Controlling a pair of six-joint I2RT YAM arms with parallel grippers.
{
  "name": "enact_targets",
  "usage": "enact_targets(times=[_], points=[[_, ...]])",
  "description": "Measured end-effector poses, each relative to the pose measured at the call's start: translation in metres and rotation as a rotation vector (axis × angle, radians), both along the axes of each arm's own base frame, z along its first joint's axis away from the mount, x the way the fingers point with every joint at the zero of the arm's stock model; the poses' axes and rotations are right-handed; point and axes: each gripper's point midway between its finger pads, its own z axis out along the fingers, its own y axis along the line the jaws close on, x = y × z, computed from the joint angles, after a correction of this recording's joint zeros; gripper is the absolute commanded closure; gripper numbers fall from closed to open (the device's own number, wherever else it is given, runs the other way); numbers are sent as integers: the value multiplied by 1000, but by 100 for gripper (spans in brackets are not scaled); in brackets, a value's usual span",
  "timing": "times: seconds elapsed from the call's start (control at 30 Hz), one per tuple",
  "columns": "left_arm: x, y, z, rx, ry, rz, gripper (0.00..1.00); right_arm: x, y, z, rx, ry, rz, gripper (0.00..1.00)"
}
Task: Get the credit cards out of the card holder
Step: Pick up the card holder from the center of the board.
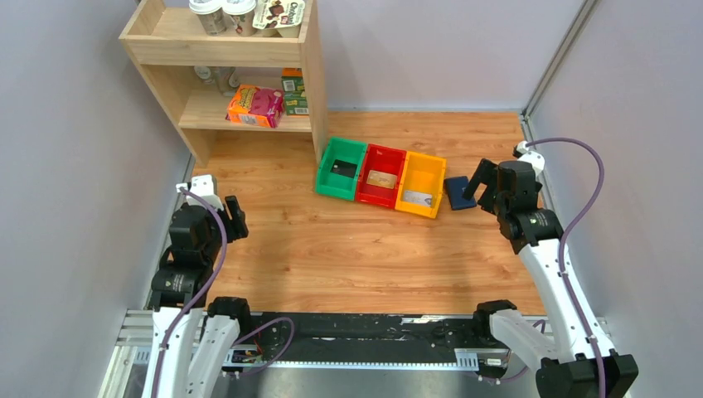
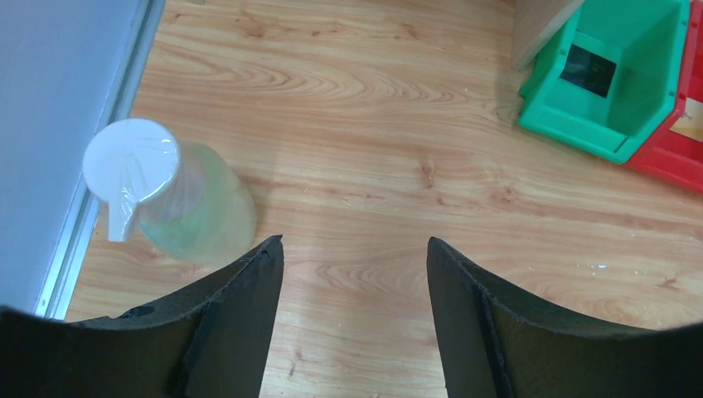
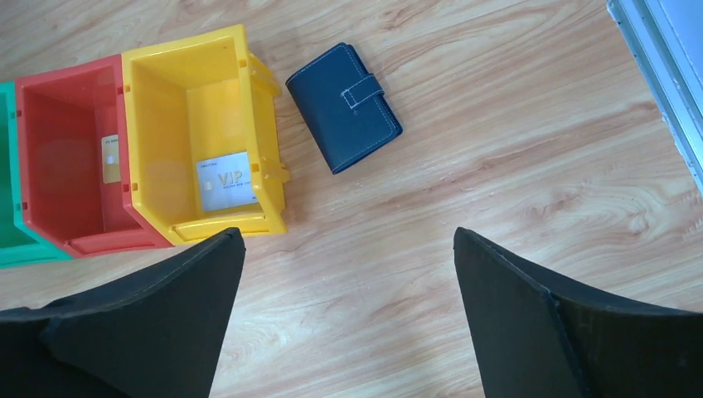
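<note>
The card holder (image 3: 344, 108) is a closed navy wallet with a strap, flat on the wooden table just right of the yellow bin; it also shows in the top view (image 1: 458, 192). A silver-grey credit card (image 3: 224, 181) lies in the yellow bin, a tan-gold one (image 3: 110, 157) in the red bin, and a black one (image 2: 589, 70) in the green bin. My right gripper (image 3: 348, 236) hovers open and holds nothing, a little nearer than the holder and apart from it. My left gripper (image 2: 355, 249) is open over bare wood at the far left (image 1: 237, 220).
Green (image 1: 327, 172), red (image 1: 370, 197) and yellow (image 1: 438, 179) bins stand in a row mid-table. A wooden shelf (image 1: 311, 83) with boxes stands at the back left. A clear bottle with a white cap (image 2: 133, 162) sits by the left wall, close to my left fingers.
</note>
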Motion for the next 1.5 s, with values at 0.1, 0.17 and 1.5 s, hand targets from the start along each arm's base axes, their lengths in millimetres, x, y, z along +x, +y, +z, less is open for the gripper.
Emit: enact_targets(times=[0.1,0.17,1.5], points=[[-1,-3,-3,12,-9,-24,28,2,-1,-1,10,-17,-24,0],[-2,-6,-9,16,-9,-40,28,3,-3,-3,13,-25,-42,0],[1,-18,-23,17,-9,-108,28,110,-28,-182,459,397,220,62]])
